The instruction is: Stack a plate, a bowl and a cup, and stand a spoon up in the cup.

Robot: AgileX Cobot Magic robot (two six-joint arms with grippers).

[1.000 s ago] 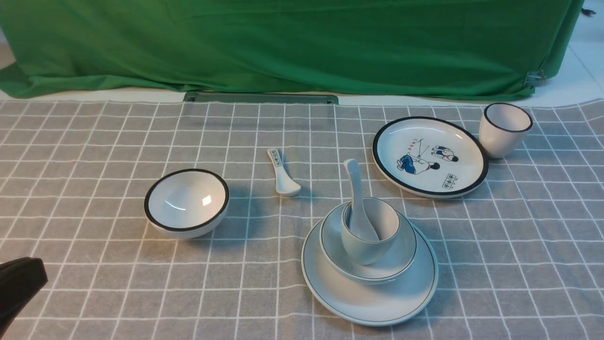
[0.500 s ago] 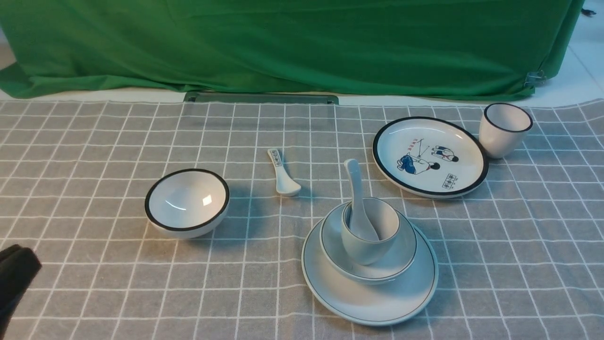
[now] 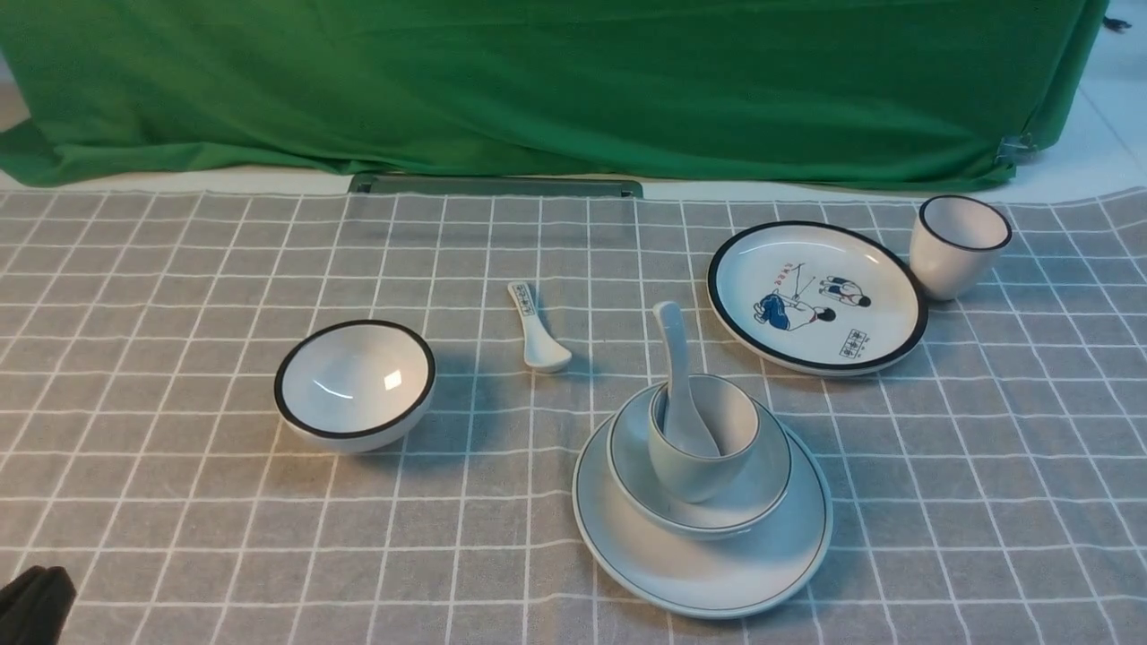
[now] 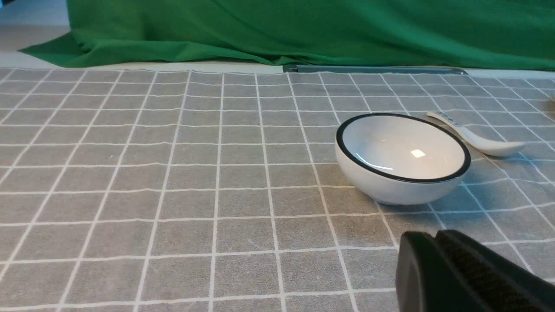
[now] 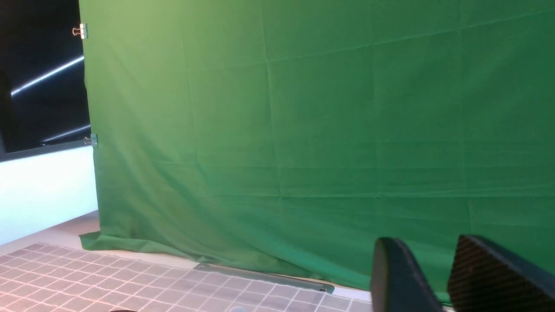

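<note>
Stacked on checked cloth [image 3: 179, 502], front and right of centre: plate [image 3: 708, 578] at the bottom, bowl [image 3: 762, 488] in it, cup [image 3: 694, 475] in the bowl. Standing in the cup, handle up and leaning on the far-left rim: spoon [image 3: 676, 358]. Untouched by either gripper.

Low over the cloth near black-rimmed bowl [image 3: 354, 385], well apart from the stack: left gripper [image 4: 435, 242], fingers pressed together, holding nothing.

Raised before green backdrop [image 5: 303, 130], seen only in the right wrist view: right gripper [image 5: 425, 242], fingers parted by a narrow gap, holding nothing.

Also on the cloth: printed spoon [image 3: 536, 327] between the 2 bowls, cartoon plate [image 3: 815, 300] behind the stack, black-rimmed cup [image 3: 957, 246] just beside it.
</note>
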